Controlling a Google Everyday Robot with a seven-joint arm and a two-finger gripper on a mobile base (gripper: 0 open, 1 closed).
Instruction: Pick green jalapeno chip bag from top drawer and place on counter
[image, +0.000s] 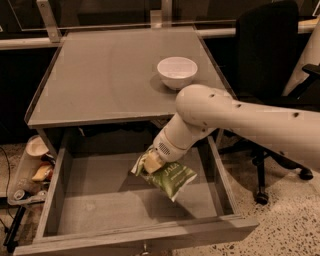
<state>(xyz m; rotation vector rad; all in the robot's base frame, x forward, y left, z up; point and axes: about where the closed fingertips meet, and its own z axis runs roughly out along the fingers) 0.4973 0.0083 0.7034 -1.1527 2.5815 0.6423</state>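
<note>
We see the gripper (149, 163) clamped on the left end of the green jalapeno chip bag (171, 178), above the open top drawer (100, 210); a white bowl (177, 71) sits on the counter (100, 75).

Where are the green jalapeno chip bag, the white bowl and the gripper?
green jalapeno chip bag (172, 179): camera view, printed green face.
white bowl (177, 80): camera view, outer wall.
gripper (150, 162): camera view, between its fingers, at the bag's top, above the top drawer (90, 205).
</note>
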